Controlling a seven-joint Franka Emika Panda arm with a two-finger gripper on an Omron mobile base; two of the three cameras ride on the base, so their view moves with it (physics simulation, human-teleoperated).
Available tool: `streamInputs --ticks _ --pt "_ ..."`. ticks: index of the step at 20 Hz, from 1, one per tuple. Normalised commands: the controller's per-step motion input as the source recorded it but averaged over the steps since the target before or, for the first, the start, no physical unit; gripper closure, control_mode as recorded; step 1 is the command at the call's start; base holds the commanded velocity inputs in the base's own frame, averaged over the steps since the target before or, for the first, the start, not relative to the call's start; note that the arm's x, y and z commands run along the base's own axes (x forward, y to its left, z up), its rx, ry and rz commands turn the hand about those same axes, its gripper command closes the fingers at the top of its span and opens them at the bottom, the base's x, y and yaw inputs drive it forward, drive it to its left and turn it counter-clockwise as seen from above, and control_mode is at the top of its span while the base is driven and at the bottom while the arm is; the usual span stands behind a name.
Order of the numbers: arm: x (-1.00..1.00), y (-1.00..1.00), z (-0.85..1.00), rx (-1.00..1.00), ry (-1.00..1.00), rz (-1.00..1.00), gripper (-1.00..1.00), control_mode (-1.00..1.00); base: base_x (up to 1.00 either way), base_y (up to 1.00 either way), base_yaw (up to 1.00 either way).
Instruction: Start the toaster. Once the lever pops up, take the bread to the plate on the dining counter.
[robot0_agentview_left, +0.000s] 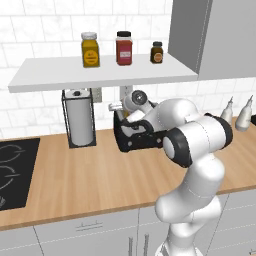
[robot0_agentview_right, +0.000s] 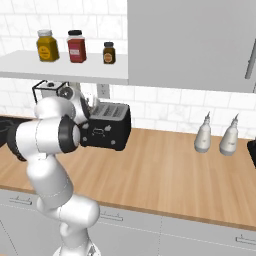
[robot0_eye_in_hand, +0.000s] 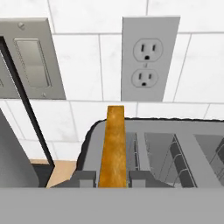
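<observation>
The black toaster (robot0_agentview_left: 131, 141) (robot0_agentview_right: 107, 127) stands on the wood-topped counter against the tiled wall. In the hand view its slots (robot0_eye_in_hand: 175, 148) lie just below the hand. The bread (robot0_eye_in_hand: 112, 144), a thin orange-brown slice, stands on edge in the left slot and rises above the toaster's top. My gripper (robot0_eye_in_hand: 113, 177) is right over that slot with one fingertip (robot0_eye_in_hand: 85, 177) on each side of the slice, shut on it. In both base views my arm bends over the toaster and hides the fingers. The plate and the dining counter are out of view.
A wire-framed paper-towel holder (robot0_agentview_left: 80, 117) stands left of the toaster, close to my hand. A shelf (robot0_agentview_left: 100, 72) with three jars hangs low above. A wall outlet (robot0_eye_in_hand: 148, 59) sits behind the toaster. A black cooktop (robot0_agentview_left: 12, 170) lies far left, two bottles (robot0_agentview_right: 215, 135) to the right.
</observation>
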Motion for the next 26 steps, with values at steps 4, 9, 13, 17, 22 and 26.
streamInputs --ticks 4,9,13,17,22,26 --pt "-0.04 0.00 0.86 0.00 0.05 -0.08 1.00 -1.00 0.00 0.00 0.00" --pt "-0.25 0.00 0.69 -0.02 0.01 -0.01 1.00 -1.00 0.00 0.00 0.00" --pt "-0.55 0.00 0.62 -0.04 -0.11 0.00 1.00 -1.00 0.00 0.00 0.00" --pt "-0.52 0.00 0.36 0.00 -0.03 0.00 1.00 -1.00 0.00 0.00 0.00" --pt "-0.63 0.00 0.22 0.00 0.00 0.00 1.00 -1.00 0.00 0.00 0.00" --pt "-0.63 0.00 0.21 0.00 -0.01 0.00 1.00 -1.00 0.00 0.00 0.00"
